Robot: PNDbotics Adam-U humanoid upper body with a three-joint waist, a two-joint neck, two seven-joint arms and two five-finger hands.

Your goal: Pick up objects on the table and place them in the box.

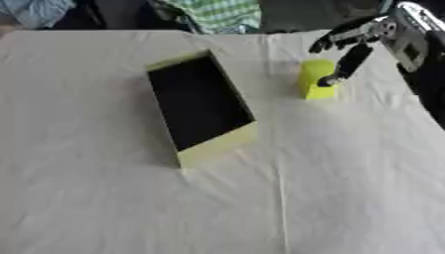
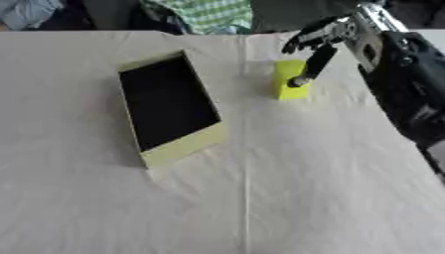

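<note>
White cloth covers the table, with one yellow block left to collect.

At the centre sits the yellow-walled box, its dark inside showing nothing. Farther back, at about two o'clock from it, stands the yellow block; the right hand reaches over it, fingers spread, the thumb tip touching its top near the front edge, nothing pinched yet. A one-sided push could tip the block or slide it away. No left hand shows.
</note>
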